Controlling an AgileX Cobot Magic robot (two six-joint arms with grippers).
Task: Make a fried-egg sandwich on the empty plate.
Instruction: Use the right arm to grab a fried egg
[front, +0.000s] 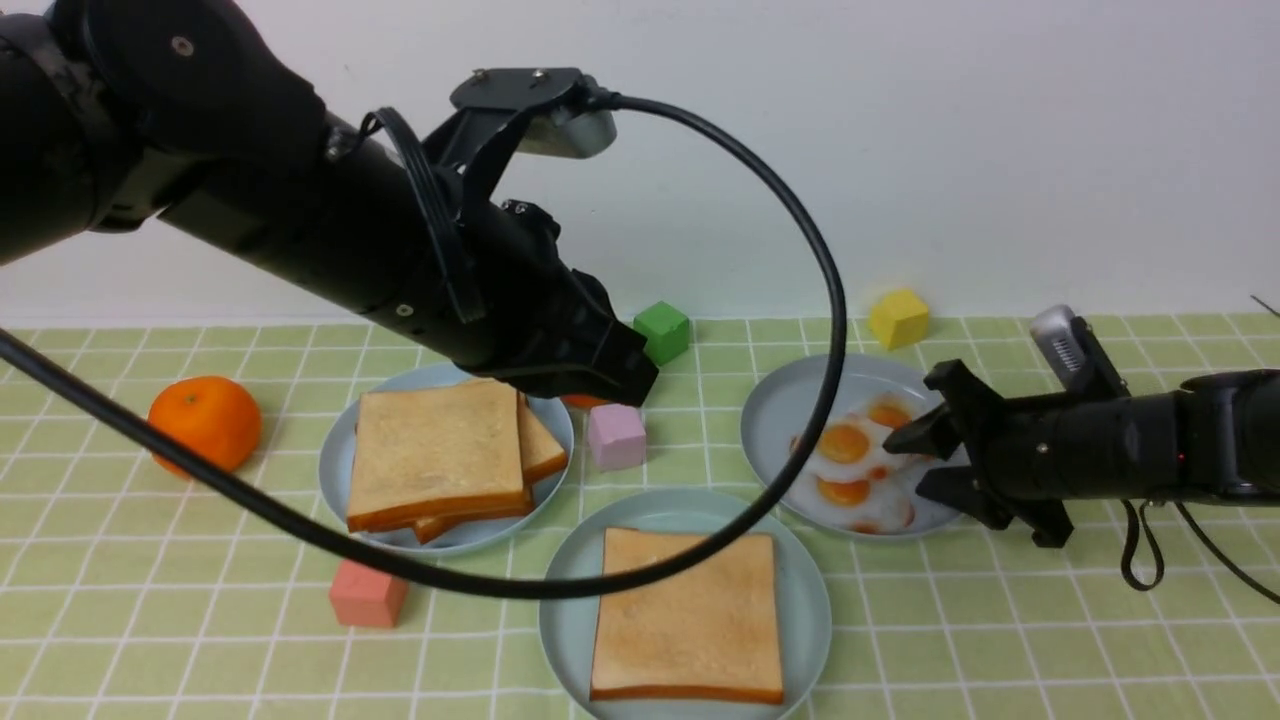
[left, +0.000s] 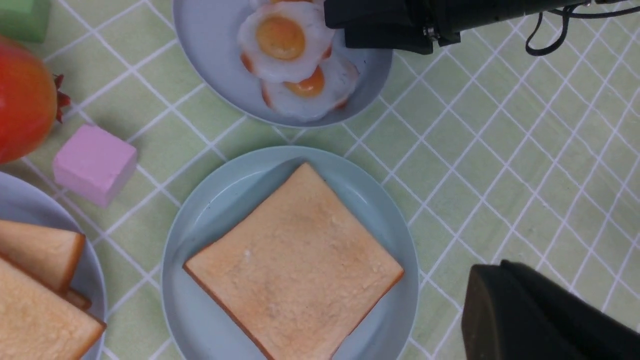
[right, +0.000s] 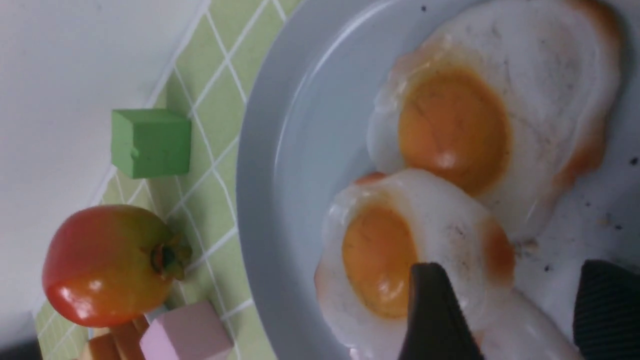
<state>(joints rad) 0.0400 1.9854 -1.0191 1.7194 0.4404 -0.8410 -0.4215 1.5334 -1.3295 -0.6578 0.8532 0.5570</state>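
Nearest the robot, on the green checked desk (front: 1000, 640): the pale mint-green plate (front: 560, 620), carrying a single toast slice (front: 688, 615), flat, tan face up. Sandwich not yet built: only this one slice in place.

Behind it to the left: a greyer blue plate (front: 335, 470) with a toast stack (front: 435, 450), top slice skewed over those beneath. Behind it to the right: a second blue plate (front: 775, 415) with overlapping fried eggs (front: 845, 445), yolks up.

Left pincer (front: 625, 375): pressed together, gripping nothing, hanging in the air high above the desk.

Right pincer (front: 908, 462): fingers apart, reaching in low from the right over the egg plate. In the right wrist view, one fingertip (right: 435, 310) over the white of the nearest egg, the other fingertip (right: 607, 310) past that egg's edge. Contact with the egg impossible to tell.

Elsewhere on the desk: an orange (front: 205, 420) far left, a coral cube (front: 368, 595) just left of the mint-green plate, a green cube (front: 662, 332) and a yellow cube (front: 898, 318) near the back wall, and a red-orange fruit (right: 107, 265) between the green and pink cubes, mostly hidden behind the left arm in the front view.
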